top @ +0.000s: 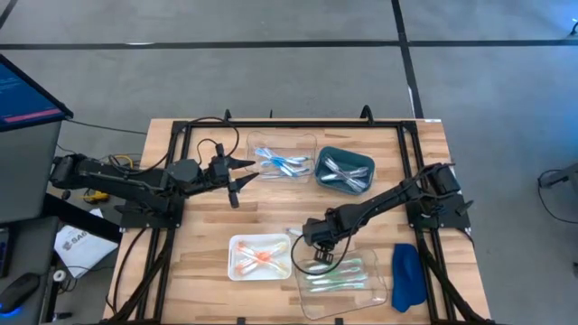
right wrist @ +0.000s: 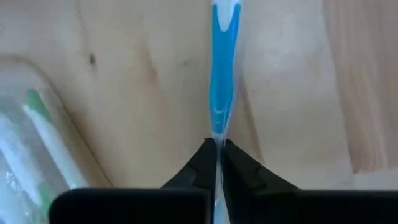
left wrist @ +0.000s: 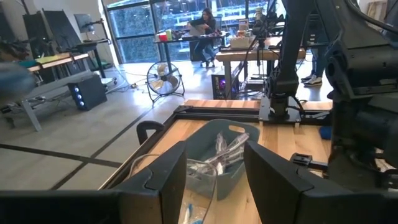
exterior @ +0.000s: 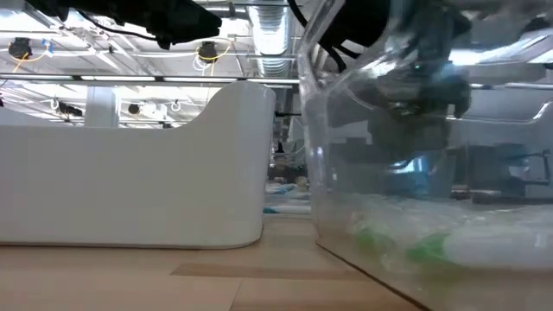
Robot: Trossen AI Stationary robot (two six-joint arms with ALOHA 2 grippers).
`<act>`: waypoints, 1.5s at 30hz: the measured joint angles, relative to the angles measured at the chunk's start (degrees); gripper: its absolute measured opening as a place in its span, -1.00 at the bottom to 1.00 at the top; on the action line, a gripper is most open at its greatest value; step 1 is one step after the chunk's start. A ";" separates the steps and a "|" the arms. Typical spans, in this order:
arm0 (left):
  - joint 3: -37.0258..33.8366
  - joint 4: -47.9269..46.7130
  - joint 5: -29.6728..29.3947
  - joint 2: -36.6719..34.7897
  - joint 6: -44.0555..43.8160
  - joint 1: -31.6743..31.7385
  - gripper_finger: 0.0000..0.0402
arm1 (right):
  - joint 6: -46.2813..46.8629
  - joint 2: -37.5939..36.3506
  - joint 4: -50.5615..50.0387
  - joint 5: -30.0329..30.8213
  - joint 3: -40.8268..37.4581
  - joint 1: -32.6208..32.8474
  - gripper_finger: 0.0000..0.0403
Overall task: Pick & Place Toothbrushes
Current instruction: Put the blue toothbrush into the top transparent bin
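Observation:
A light blue toothbrush in a clear wrapper lies lengthwise on the wood just beside the clear tray that holds green toothbrushes. My right gripper points down at it and is shut on it. More toothbrushes lie sorted: orange-pink ones in a white tray, blue ones in a far clear tray, white-grey ones in a teal bin. My left gripper hovers open and level near the far clear tray, with nothing between its fingers. My right gripper pinches the blue toothbrush around its middle between its two fingertips, coming steeply from above. The fingers lie in line with the toothbrush, which runs away from them along the wood. Whether it is lifted off the table I cannot tell.
A blue cloth lies at the table's right near corner. A black frame edges the tabletop. In the low view the white tray's wall and the clear tray's wall stand close. Bare wood lies between the trays in the table's middle.

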 joint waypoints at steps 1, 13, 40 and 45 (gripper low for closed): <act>0.00 0.01 0.00 0.00 -0.01 0.00 -0.24 | -0.11 0.00 -0.02 0.10 0.00 0.20 -0.96; 0.00 -0.04 -0.02 0.00 0.07 0.00 -0.24 | -2.34 0.48 -15.96 0.12 9.91 0.11 -1.00; 0.04 -0.46 -12.85 2.84 41.09 -18.25 -0.24 | 12.76 -10.15 -22.09 -4.49 33.20 -14.12 -1.00; 0.07 5.53 -18.41 9.95 56.24 -18.69 -0.24 | 14.97 -10.29 -17.83 -12.33 33.20 -16.85 -1.00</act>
